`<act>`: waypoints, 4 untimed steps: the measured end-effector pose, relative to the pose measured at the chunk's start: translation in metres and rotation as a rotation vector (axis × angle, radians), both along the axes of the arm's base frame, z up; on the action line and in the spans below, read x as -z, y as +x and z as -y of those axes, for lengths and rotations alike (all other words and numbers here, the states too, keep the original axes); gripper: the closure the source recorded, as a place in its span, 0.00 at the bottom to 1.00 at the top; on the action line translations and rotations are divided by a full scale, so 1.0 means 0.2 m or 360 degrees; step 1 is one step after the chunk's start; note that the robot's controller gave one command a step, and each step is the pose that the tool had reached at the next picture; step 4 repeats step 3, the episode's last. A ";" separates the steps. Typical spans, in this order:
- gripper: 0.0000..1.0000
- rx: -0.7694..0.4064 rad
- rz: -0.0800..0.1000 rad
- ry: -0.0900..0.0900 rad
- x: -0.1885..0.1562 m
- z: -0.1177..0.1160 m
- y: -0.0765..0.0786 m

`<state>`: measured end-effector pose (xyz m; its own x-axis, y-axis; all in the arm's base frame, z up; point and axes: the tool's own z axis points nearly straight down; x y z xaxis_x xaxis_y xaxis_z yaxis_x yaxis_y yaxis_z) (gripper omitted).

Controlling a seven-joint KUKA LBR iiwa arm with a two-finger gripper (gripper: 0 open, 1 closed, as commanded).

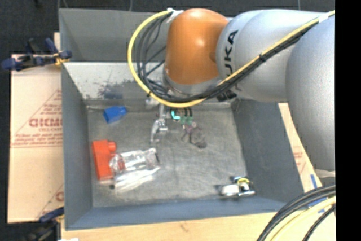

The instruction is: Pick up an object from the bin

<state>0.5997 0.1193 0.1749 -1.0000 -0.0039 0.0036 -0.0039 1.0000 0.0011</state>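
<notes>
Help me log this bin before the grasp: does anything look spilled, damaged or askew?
Nothing looks spilled or damaged. The clear plastic packet lies askew against the orange block at the left of the bin; the blue piece and the small white and yellow thing lie loose, as expected here.

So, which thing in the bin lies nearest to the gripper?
The small grey-purple thing mid-bin, just beside the gripper. The blue block, orange thing and clear packet lie farther off.

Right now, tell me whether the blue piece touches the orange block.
Apart. The camera view shows bare bin floor between the blue piece and the orange block nearer the front.
</notes>
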 end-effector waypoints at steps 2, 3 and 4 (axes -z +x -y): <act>1.00 -0.0206 0.0009 0.0002 0.37 0.02 -0.19; 1.00 -0.0284 0.0018 -0.0001 -0.16 -0.08 -0.19; 1.00 -0.0284 0.0018 -0.0001 -0.16 -0.08 -0.19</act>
